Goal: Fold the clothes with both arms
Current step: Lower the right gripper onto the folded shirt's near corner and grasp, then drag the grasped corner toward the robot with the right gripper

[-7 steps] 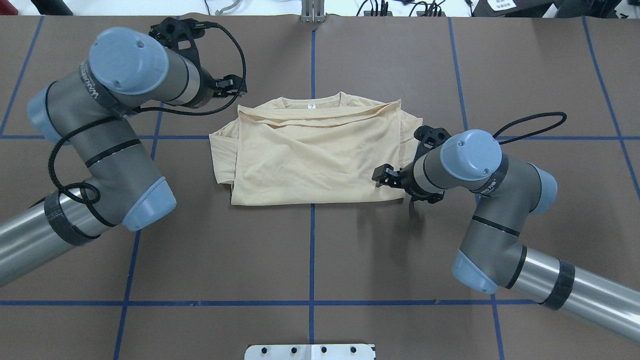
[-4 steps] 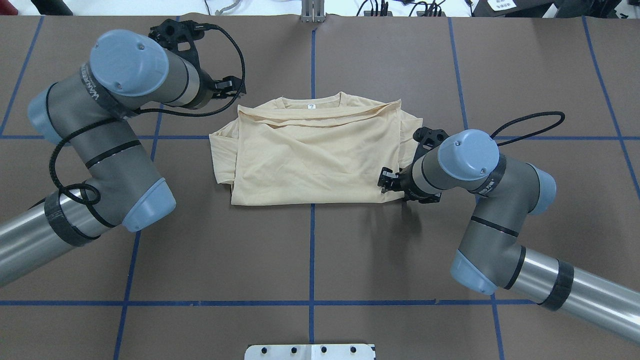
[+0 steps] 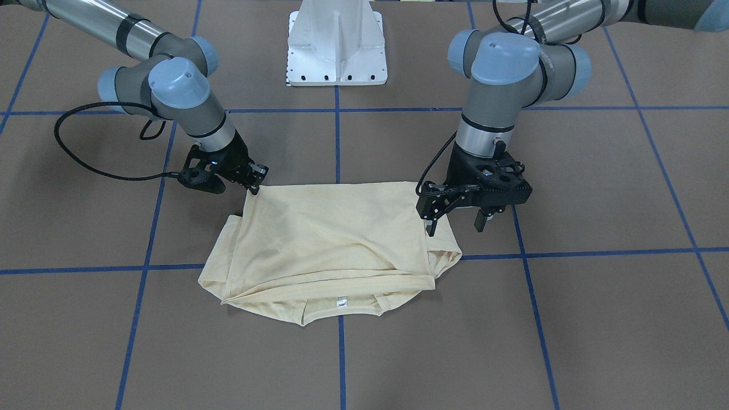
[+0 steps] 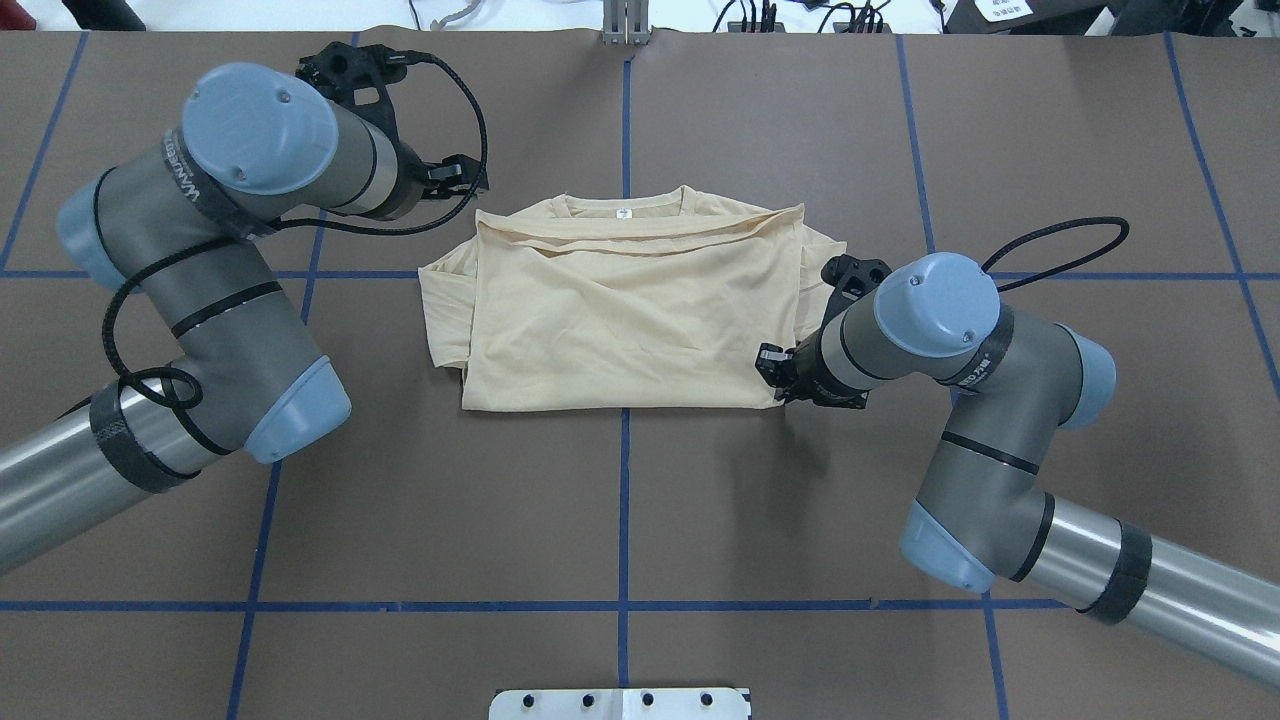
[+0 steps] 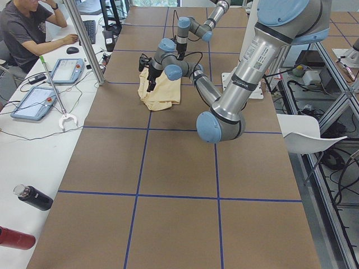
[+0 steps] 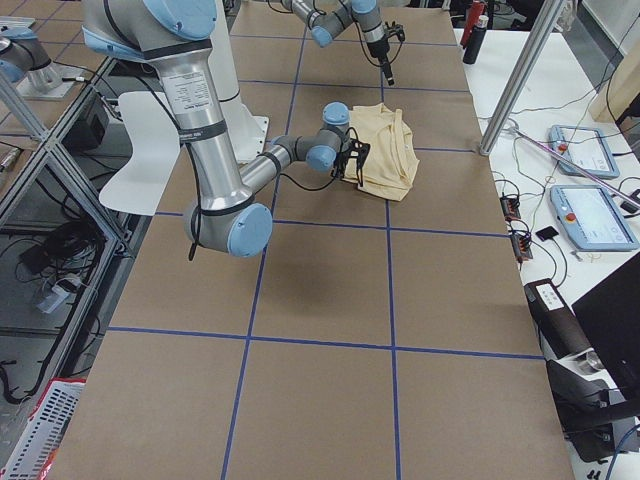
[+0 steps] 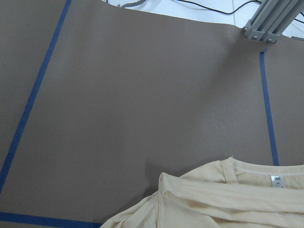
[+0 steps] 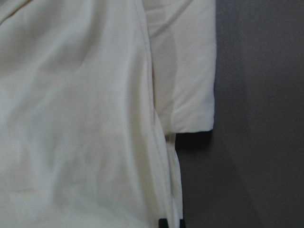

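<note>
The cream-yellow T-shirt (image 4: 620, 310) lies folded in the middle of the table, print hidden, with its white neck label (image 4: 622, 213) at the far edge. It also shows in the front view (image 3: 330, 239). My right gripper (image 4: 770, 365) is down at the shirt's near right corner. In the front view (image 3: 254, 183) its fingers stand close together on that corner. In the right wrist view the fingertips (image 8: 164, 222) pinch the hem. My left gripper (image 3: 455, 223) is open and empty, held above the shirt's far left corner (image 4: 462, 178). The left wrist view shows that corner (image 7: 223, 199) and no fingers.
The white pedestal base (image 3: 337, 42) stands at the robot's edge of the table. Blue tape lines (image 4: 624, 500) cross the brown table. A metal post (image 4: 626, 20) stands at the far edge. A seated operator (image 5: 28, 28), tablets and bottles are on a side table.
My right gripper shifted slightly at the shirt's near right corner and its fingers closed together. The left arm shifted only slightly. The shirt has not moved.
</note>
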`<state>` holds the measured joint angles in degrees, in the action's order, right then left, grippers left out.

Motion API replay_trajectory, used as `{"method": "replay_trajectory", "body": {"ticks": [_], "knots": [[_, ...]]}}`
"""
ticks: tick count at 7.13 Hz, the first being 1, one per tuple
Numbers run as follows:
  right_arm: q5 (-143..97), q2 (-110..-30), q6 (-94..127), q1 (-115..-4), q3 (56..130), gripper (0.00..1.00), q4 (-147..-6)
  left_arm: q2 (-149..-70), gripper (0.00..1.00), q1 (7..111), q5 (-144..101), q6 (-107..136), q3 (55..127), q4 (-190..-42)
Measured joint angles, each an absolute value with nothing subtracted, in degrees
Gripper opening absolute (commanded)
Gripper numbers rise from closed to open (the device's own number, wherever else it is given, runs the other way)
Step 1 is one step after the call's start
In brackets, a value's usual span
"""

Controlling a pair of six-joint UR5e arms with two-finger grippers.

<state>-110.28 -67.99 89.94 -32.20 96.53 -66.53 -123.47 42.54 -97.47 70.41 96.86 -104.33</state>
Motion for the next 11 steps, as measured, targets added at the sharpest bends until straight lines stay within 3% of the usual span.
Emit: {"method": "replay_trajectory", "body": {"ticks": [8,9,10,11], "knots": [[-112.87,-64.95,101.15,-15.73,106.95,0.0,-72.74,-121.21,0.99,42.54,-97.34,70.03,97.72,-104.33],[-113.79,-64.1,101.73,-14.09,106.95,0.37,-72.7,-121.04,0.99,42.54,-97.31,69.97,97.69,-104.33],[-115.24,-63.56,101.95,-12.95,106.86,0.99,-72.43,-120.98,0.99,42.55,-97.3,69.91,97.66,-104.33],[-116.81,-63.27,102.01,-12.53,106.91,1.0,-72.21,-120.95,0.99,42.56,-97.32,69.88,97.66,-104.33]]}}
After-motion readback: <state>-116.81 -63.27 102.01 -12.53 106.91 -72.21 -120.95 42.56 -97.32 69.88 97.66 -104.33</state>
